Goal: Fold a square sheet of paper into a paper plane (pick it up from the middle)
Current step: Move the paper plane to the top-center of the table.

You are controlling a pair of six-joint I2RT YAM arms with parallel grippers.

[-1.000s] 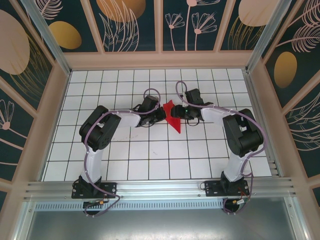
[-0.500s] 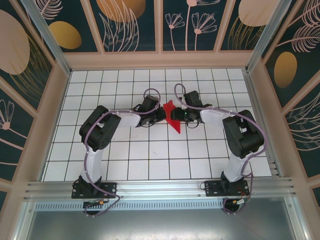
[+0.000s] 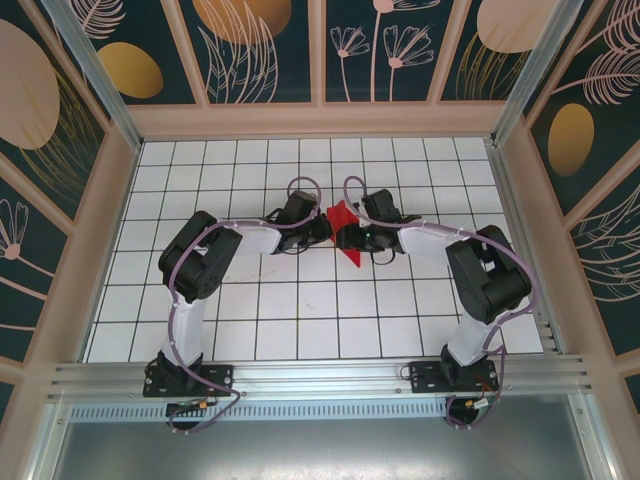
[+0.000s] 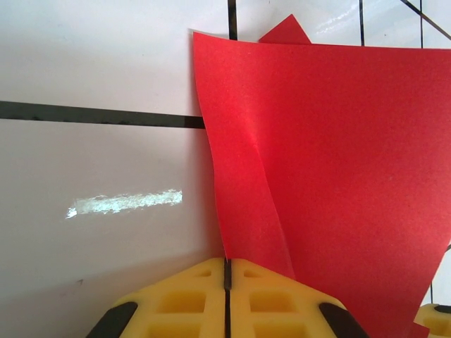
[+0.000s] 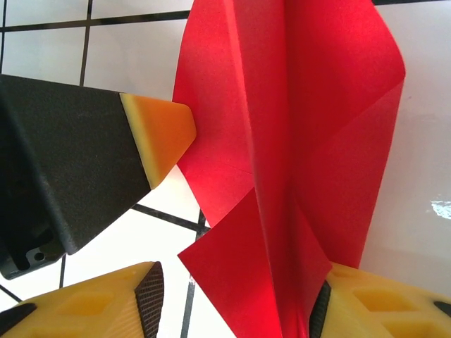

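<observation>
The left gripper point(image 4: 227, 266) pinched the square sheet of paper point(image 4: 338, 162) from nine o'clock, likely steadying it; the right gripper point(image 5: 236, 292), at three o'clock, straddled the fold, fingers spread.

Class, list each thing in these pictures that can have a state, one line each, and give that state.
red paper: folded and creased, pinched at one edge.
left gripper: shut on the red paper.
right gripper: open, with its fingers on either side of the folded paper.
</observation>
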